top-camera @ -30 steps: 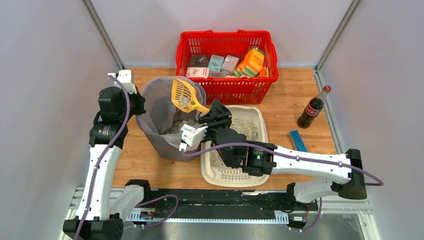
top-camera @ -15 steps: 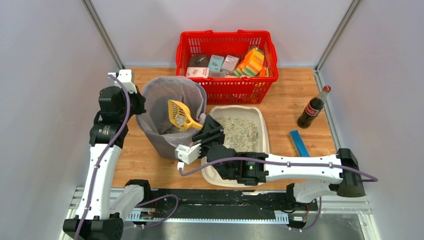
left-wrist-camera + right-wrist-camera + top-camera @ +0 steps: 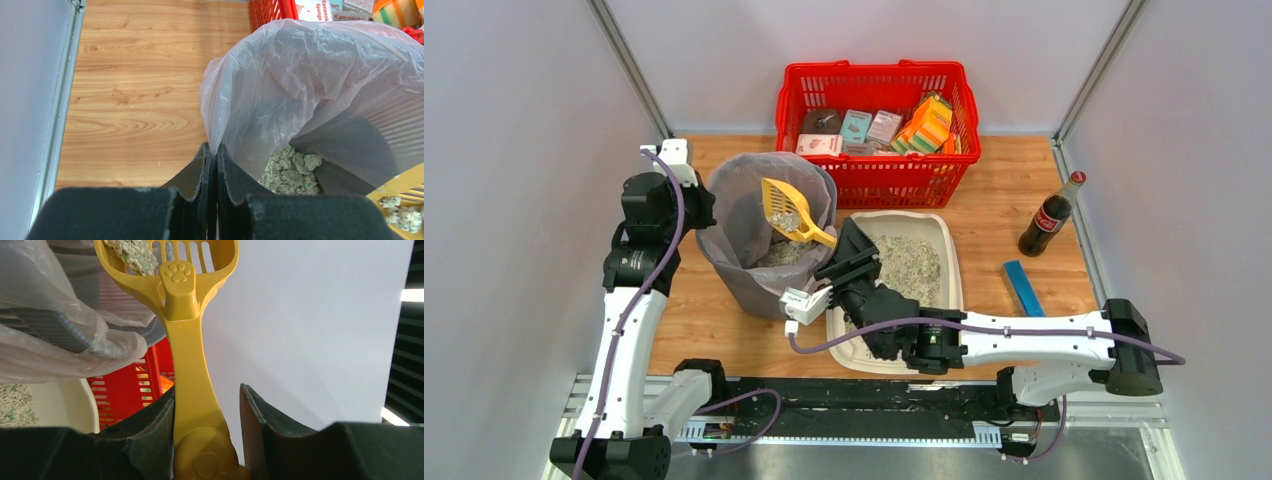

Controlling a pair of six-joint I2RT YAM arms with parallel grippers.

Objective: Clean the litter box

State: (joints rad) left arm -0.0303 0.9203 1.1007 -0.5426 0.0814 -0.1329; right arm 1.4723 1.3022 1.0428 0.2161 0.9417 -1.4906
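midway, i judge: right end effector (image 3: pixel 207 392) clamped on the loaded yellow plastic scoop (image 3: pixel 786 210) above the grey bagged bin (image 3: pixel 724 272), left end effector (image 3: pixel 212 150) pinching its clear liner (image 3: pixel 300 75), cream-white plastic litter box (image 3: pixel 951 262) not yet clean.

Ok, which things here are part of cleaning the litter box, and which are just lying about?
In use: litter box, yellow scoop in the right tool, grey bin, its clear bag pinched by the left tool.
Lying about: red basket, cola bottle, blue bar.

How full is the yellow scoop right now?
Partly loaded: a few pale clumps lie in the scoop, held by the right tool over the bagged bin.
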